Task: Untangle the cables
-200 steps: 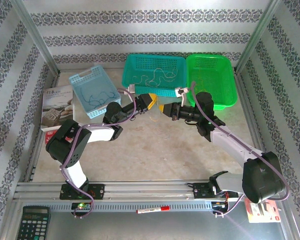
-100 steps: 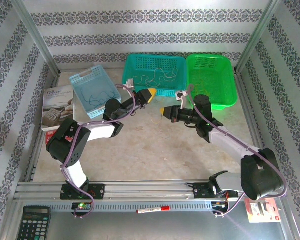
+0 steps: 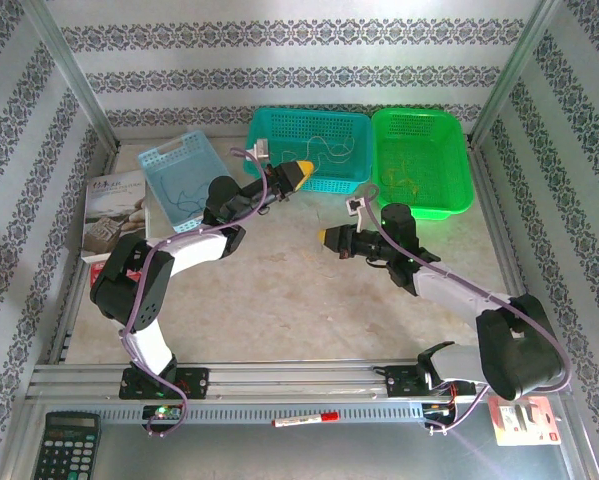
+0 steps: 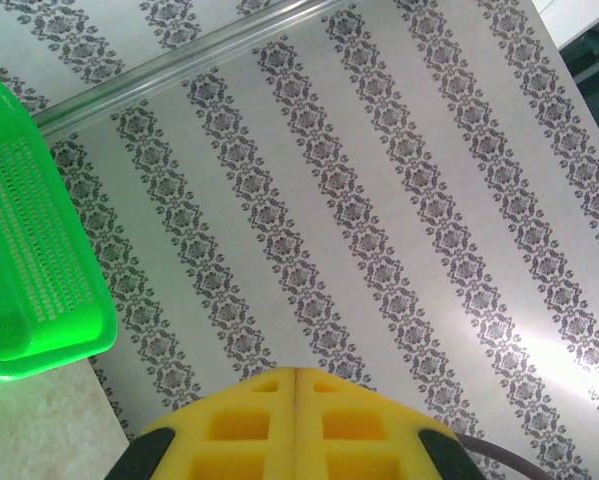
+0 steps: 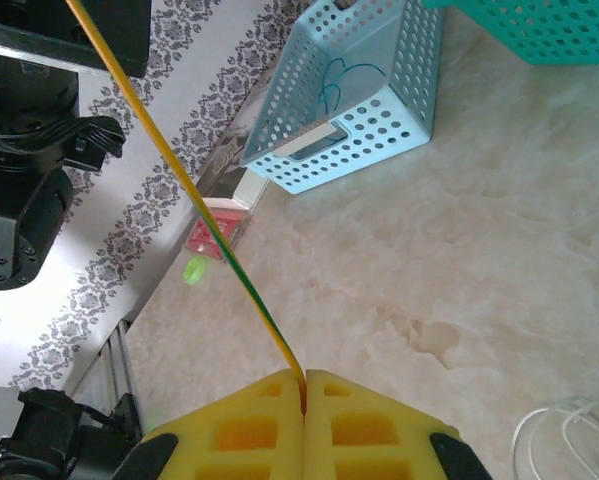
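Pinching a thin yellow-green wire (image 5: 199,210), your right gripper (image 5: 304,376) has its yellow pads pressed flat together on the strand's end. The wire leaves the seam and runs straight up and to the left, out of the wrist view. Your left gripper (image 4: 294,372) is fully closed too — you cannot tell whether anything sits between its pads.

Beyond the right gripper lies bare table (image 5: 459,250), then the pale blue basket (image 5: 379,130) with a blue wire (image 5: 341,78) curled inside; nothing stands between them. The left gripper hangs at the front edge of the teal basket (image 3: 349,125), where a white wire (image 3: 324,150) lies, and the green basket (image 4: 39,280) stands next to that.

A second ago the two grippers were almost tip to tip in front of the teal basket — now they are well apart, the left nearer the basket, the right nearer the arms' bases.
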`<control>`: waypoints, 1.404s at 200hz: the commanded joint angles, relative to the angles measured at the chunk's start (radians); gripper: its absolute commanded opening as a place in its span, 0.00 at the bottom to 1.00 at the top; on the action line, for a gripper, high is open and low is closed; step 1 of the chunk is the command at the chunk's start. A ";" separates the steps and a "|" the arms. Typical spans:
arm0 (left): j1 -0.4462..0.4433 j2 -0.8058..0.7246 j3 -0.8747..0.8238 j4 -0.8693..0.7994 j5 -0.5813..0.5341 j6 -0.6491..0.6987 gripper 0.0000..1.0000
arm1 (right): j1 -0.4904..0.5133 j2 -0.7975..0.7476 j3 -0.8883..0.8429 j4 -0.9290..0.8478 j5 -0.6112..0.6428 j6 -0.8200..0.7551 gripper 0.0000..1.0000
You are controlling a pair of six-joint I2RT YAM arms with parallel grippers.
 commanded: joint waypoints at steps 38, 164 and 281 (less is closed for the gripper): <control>0.034 -0.057 0.000 0.007 -0.027 0.086 0.48 | -0.151 0.052 0.141 -0.108 0.019 0.014 0.00; 0.050 -0.372 -0.216 -0.602 -0.058 0.546 0.89 | -0.505 0.390 0.530 -0.257 0.557 0.121 0.08; 0.044 -0.412 -0.265 -0.826 -0.152 0.698 1.00 | -0.406 0.253 0.449 -0.321 0.383 0.034 0.57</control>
